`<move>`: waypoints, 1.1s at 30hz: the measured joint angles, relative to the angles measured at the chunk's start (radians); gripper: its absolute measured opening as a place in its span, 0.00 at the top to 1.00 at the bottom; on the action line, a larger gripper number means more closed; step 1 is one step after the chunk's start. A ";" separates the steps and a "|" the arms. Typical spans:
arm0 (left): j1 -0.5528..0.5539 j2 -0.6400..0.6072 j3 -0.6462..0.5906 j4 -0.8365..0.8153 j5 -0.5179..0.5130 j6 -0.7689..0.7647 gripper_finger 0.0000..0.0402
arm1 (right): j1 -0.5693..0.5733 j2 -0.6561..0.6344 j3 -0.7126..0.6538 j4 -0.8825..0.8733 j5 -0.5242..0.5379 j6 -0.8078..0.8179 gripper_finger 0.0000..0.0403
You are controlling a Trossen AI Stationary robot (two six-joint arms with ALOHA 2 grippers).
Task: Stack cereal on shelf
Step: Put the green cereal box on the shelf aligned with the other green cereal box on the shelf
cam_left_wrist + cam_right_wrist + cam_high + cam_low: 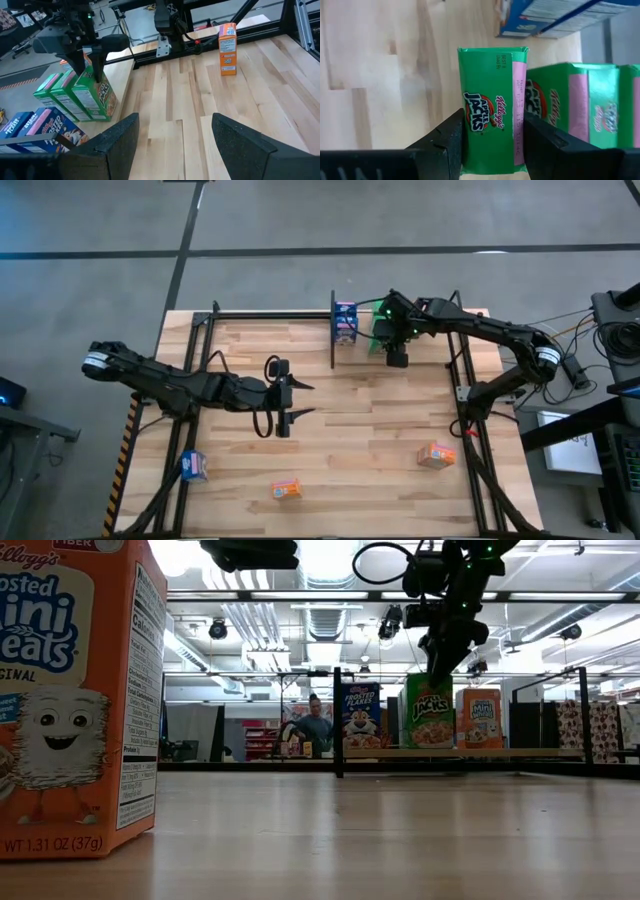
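The right pincer (397,340) reaches over the far edge of the table (380,430) and is clamped on a green Apple Jacks box (492,127); the right wrist view shows both dark fingers (447,142) pressed flat against the box's sides. In the low view that box (429,711) stands upright on the shelf (470,753), just right of a blue Frosted Flakes box (361,714) and left of an orange Mini-Wheats box (482,718). From the left wrist view, more green boxes (62,95) stand side by side next to the held one, though how many is hard to count there.

The black upright divider (332,330) rises just left of the blue box on the shelf.

The left pincer (290,399) hovers over the middle of the table with its fingers (117,142) spread wide and nothing between them.

Three boxes wait on the near part of the table, well apart: a blue one (193,466) at the left, an orange one (286,491) standing near the middle, and another orange one (436,455) at the right.
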 joint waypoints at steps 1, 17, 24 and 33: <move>0.000 0.000 0.000 0.000 0.000 0.000 0.42 | 0.000 0.000 0.000 0.000 -0.010 0.002 0.63; 0.000 0.000 0.000 -0.004 0.000 0.000 0.42 | -0.001 0.000 0.000 -0.006 -0.014 0.015 0.63; 0.000 0.000 0.000 -0.003 0.000 0.000 0.42 | -0.001 0.000 0.000 -0.006 0.008 0.013 0.63; 0.000 0.000 0.000 -0.003 0.000 0.000 0.42 | -0.002 0.000 0.000 -0.012 0.013 0.009 0.63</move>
